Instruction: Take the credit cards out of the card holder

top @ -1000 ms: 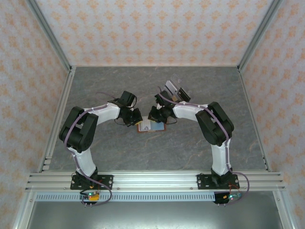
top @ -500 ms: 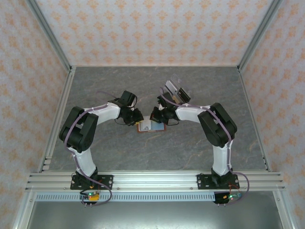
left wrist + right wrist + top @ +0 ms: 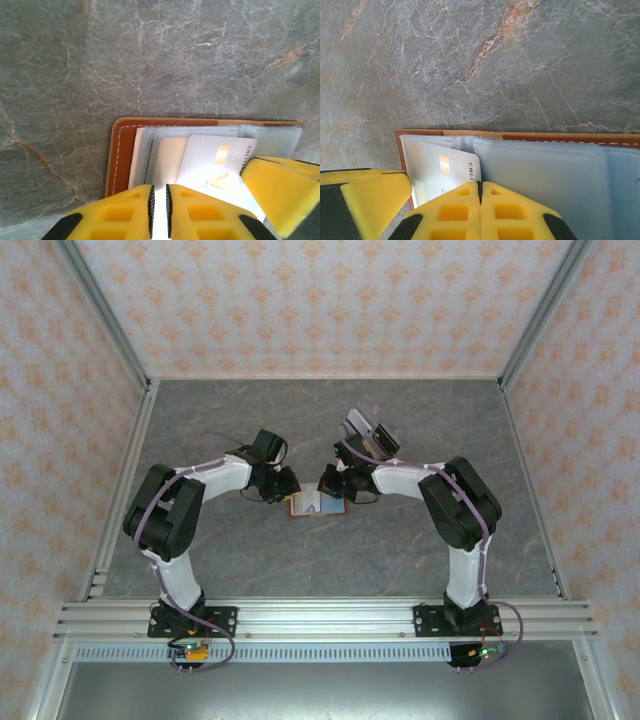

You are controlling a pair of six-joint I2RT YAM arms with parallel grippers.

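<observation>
The card holder [image 3: 316, 504] lies open on the stone table, with a brown rim [image 3: 122, 150] and a grey-blue inside [image 3: 545, 170]. A pale credit card [image 3: 217, 157] with a gold chip sits tilted, partly out of its clear pocket [image 3: 445, 167]. My left gripper [image 3: 159, 212] rests its tips on the holder's left half [image 3: 285, 484], its jaws a narrow slit apart with nothing between them. My right gripper [image 3: 481, 195] is shut, jaws touching, its tips at the card's corner by the holder's fold [image 3: 331, 483]. The card lies face-up, not pinched.
Behind the right gripper, loose cards and a clear sleeve [image 3: 368, 428] lie in a small heap. Patterned walls and metal rails [image 3: 120, 490] bound the table. The right finger [image 3: 285, 195] juts into the left wrist view, the left finger [image 3: 365, 200] into the right.
The right wrist has edged a little to the right and its forearm has swung along. The left arm and the holder have barely moved.
</observation>
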